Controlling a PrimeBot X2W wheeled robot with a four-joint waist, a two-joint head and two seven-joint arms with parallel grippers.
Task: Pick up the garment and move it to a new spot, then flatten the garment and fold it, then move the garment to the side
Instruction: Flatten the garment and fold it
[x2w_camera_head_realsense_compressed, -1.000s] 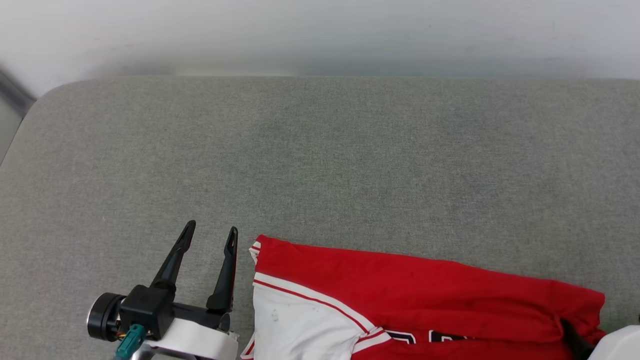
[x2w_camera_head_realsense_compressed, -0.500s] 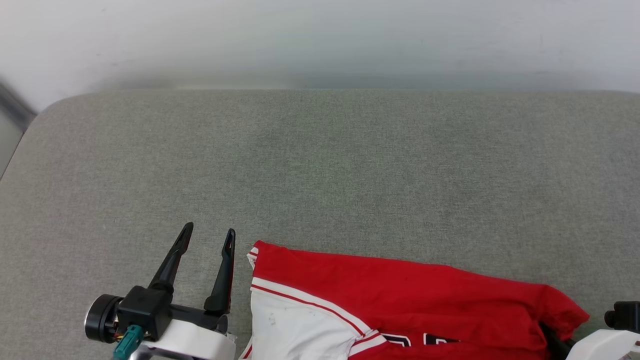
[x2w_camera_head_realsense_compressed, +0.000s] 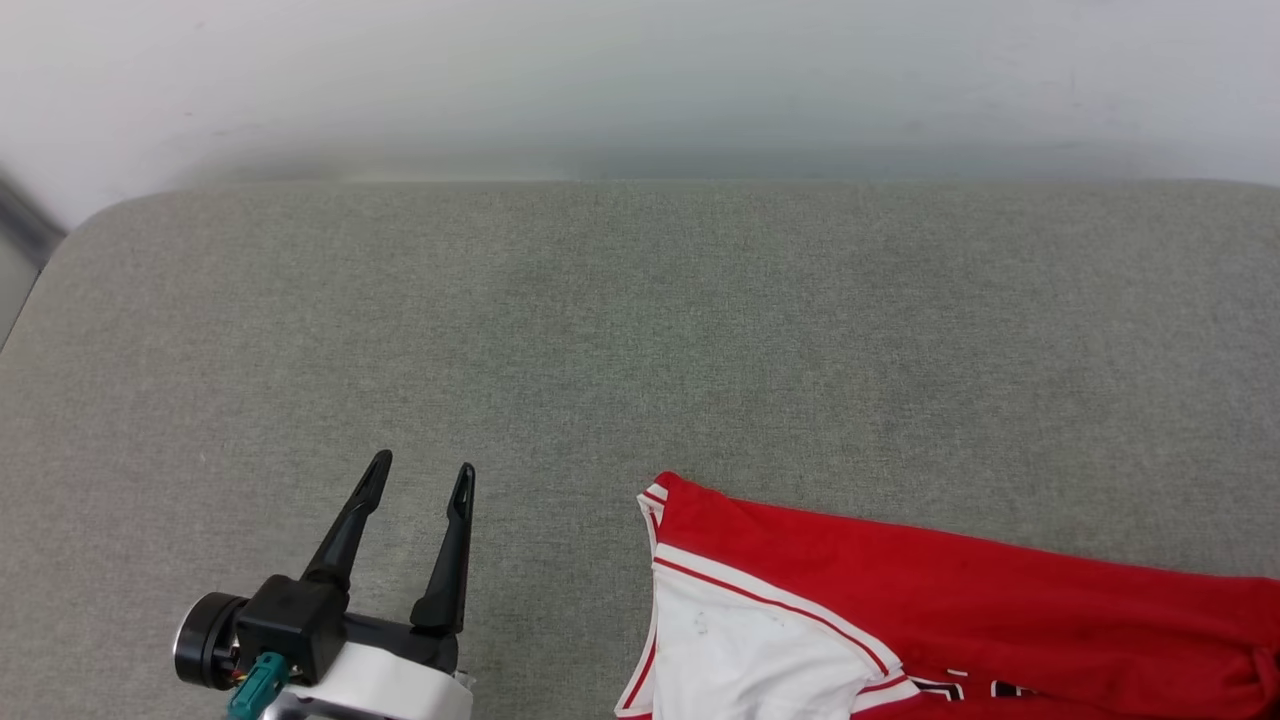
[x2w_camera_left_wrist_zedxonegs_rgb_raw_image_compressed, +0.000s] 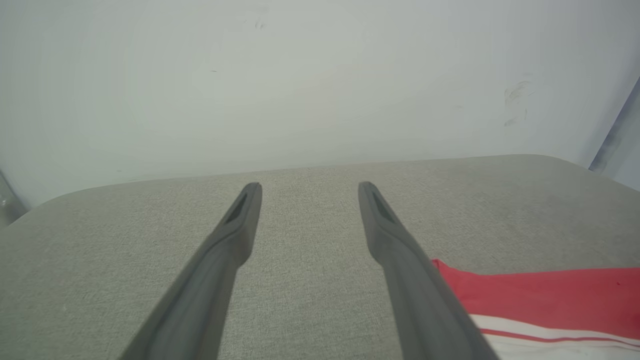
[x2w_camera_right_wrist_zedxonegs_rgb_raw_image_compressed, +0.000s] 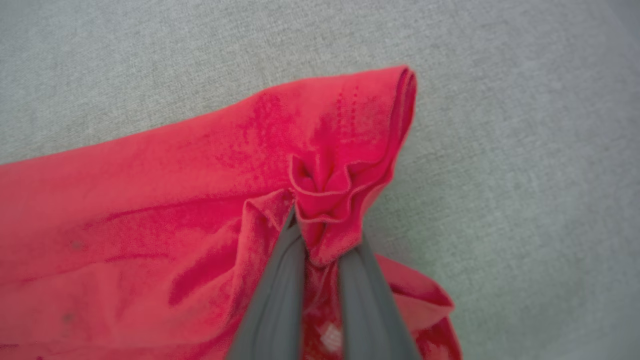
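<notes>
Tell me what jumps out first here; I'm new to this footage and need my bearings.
The red garment with a white sleeve lies at the head view's lower right on the grey cushion. The right wrist view shows the right gripper shut on a bunched red fold of it. The left gripper stands open, lower left, apart from it.

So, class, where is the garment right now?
In the head view the garment lies at the lower right of the grey cushion, right of the open left gripper; the right gripper pinches its red edge.
</notes>
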